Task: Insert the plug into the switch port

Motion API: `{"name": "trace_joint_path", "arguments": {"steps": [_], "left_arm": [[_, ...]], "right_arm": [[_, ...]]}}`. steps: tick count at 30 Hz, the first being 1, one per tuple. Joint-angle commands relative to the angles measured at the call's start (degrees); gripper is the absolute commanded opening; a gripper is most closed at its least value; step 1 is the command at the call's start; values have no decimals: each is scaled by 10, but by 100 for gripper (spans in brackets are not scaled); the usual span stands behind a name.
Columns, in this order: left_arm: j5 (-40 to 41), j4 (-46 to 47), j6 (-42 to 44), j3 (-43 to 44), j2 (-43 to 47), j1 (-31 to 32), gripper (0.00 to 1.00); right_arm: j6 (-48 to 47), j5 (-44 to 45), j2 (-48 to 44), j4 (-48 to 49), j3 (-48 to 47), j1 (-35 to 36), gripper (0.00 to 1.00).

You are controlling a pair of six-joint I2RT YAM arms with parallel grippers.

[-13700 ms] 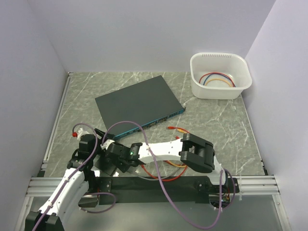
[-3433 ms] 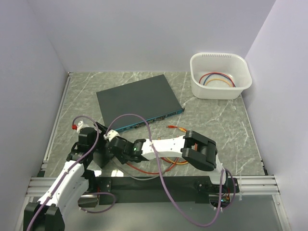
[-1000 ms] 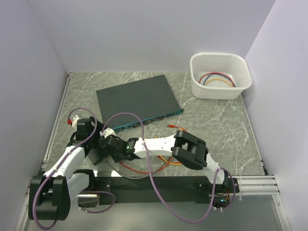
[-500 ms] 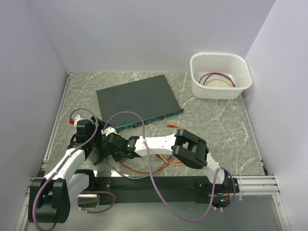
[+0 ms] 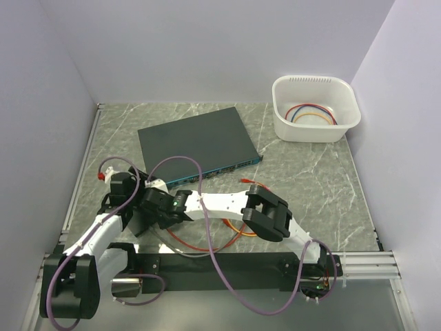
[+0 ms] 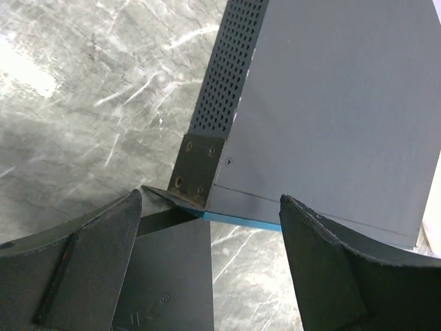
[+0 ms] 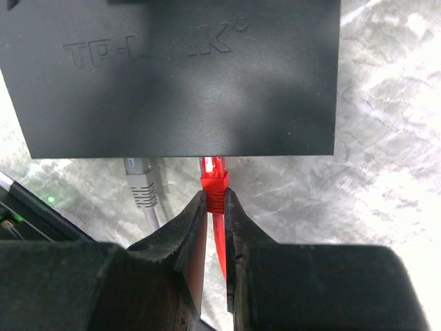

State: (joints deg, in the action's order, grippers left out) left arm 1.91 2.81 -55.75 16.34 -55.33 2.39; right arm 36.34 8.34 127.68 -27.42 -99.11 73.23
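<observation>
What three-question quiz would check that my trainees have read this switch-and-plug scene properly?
1. True or false: the left gripper stands open by a corner of the switch.
2. The plug pinched in the right gripper is: A red, B blue, C green.
3. What lies in the white tub?
Key: 1 true; 2 A; 3 coiled cables.
</observation>
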Motion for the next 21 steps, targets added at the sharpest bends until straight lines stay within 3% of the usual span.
{"name": "trace_joint_path", "arguments": {"steps": [1,8,12,16,21], "left_arm": [[-70,-89,1,-31,-2,16,89],[-81,-80,2,-38,-8,16,89],[-79,-81,4,-38,-8,18,90],[-82,-79,6,-33,-28,18,90],[-81,-83,4,-34,-27,20,90]], "right_arm": [[51,80,32,51,-63,-57,0],[70,115,35,91,-51,-73,0],[39,177,24,143,-22,-72,0],[1,270,42,127,-71,-67,0],[-58,314,62,142,-86,-58,0]]}}
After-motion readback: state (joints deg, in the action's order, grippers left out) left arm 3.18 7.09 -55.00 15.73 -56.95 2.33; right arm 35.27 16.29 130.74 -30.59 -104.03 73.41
